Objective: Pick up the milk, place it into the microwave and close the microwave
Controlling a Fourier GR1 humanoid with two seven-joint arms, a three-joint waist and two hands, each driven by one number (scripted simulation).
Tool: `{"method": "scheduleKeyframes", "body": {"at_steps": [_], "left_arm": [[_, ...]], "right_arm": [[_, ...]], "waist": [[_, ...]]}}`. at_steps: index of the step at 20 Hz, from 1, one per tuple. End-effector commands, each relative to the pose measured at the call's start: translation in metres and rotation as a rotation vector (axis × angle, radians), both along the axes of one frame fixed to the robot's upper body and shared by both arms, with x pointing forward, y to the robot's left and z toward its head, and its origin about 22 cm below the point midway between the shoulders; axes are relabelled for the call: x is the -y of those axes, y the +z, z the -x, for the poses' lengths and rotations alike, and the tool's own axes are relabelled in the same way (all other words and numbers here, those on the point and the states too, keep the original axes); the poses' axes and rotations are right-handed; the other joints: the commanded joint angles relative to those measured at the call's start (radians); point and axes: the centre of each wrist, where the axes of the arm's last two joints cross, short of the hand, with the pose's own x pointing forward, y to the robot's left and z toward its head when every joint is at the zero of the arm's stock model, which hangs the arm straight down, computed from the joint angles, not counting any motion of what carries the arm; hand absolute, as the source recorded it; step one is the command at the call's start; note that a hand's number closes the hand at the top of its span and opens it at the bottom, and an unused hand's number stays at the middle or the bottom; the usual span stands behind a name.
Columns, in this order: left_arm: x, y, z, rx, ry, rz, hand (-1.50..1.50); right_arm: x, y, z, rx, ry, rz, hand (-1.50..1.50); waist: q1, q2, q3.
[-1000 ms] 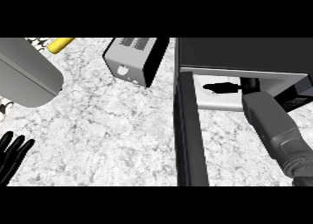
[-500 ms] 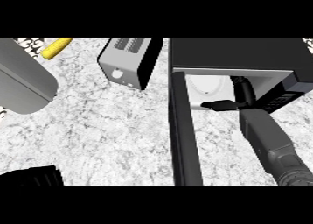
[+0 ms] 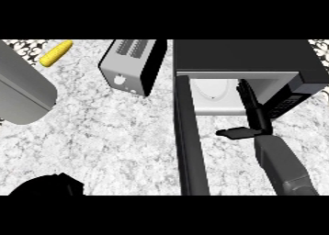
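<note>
Right hand (image 3: 254, 117) reached into the open microwave (image 3: 242, 55) from the lower right. Grey forearm (image 3: 282, 167) ran up and slightly left toward the cavity's front edge. Fingers (image 3: 246, 94) lay straight and close together, pointing into the cavity along its right side. Thumb (image 3: 232, 133) stuck out to the left, outside the opening and apart from the fingers. Hand released, clasping nothing visible.

Milk (image 3: 209, 91): a white shape inside the cavity, left of the fingers, was the microwave's floor and turntable, not the carton.

Door (image 3: 189, 137) stood fully open, seen edge-on as a dark bar running down from the cavity's left corner.

Left hand (image 3: 48, 186) showed only as a dark mass at the lower left edge, over the counter (image 3: 113, 133). Its fingers could not be told.

Toaster (image 3: 127, 64) sat just left of the microwave. Corn (image 3: 56, 53) lay at the far left, near the top of a grey block (image 3: 14, 87).
</note>
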Motion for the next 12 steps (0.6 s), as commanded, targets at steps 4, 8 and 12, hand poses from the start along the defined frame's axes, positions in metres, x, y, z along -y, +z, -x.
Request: {"method": "scheduleKeyframes", "body": {"at_steps": [4,8,12], "left_arm": [[0.029,0.003,-0.006,0.002,-0.070,-0.079,1.50],[0.059,-0.002,-0.025,0.028,-0.078,-0.086,1.50],[0.087,-0.015,-0.048,0.078,-0.175,-0.180,1.50]], "right_arm": [[0.016,-0.050,0.074,-0.055,-0.045,-0.032,-1.50],[0.048,-0.036,0.085,-0.029,-0.074,-0.009,-1.50],[0.090,-0.033,0.119,-0.054,-0.066,0.004,-1.50]], "waist": [[-0.043,-0.002,0.001],[-0.038,0.003,0.000],[-0.054,0.005,0.000]]}}
